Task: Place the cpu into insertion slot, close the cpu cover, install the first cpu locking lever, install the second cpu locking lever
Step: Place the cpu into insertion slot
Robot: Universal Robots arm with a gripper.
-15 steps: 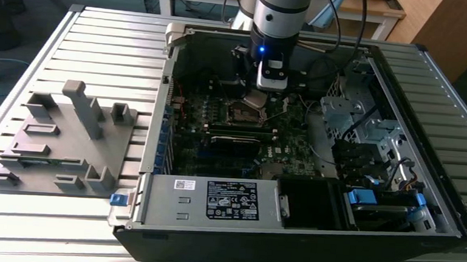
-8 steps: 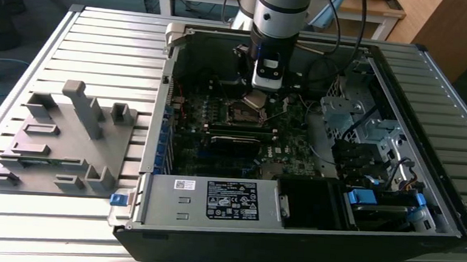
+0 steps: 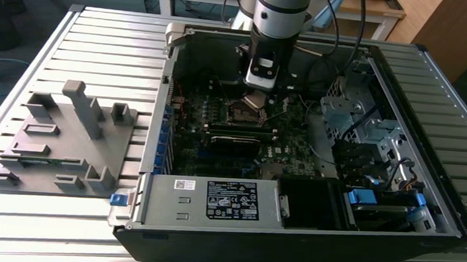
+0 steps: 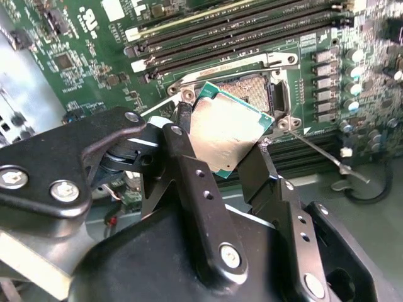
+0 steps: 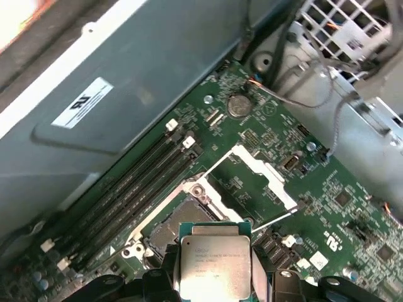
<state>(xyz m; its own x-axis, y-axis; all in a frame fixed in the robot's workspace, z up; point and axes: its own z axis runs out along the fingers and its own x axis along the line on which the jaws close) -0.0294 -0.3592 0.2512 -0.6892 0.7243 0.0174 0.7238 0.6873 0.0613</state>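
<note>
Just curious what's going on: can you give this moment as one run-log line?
gripper: shut on cpu | cpu: over insertion slot, not seated | cpu cover: open

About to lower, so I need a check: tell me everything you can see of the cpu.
The cpu is a thin square chip with a dull silvery metal face and a green border. The gripper is shut on two opposite edges. The chip hangs metal face up, at an angle to the open insertion slot beneath it, and is not seated.
</note>
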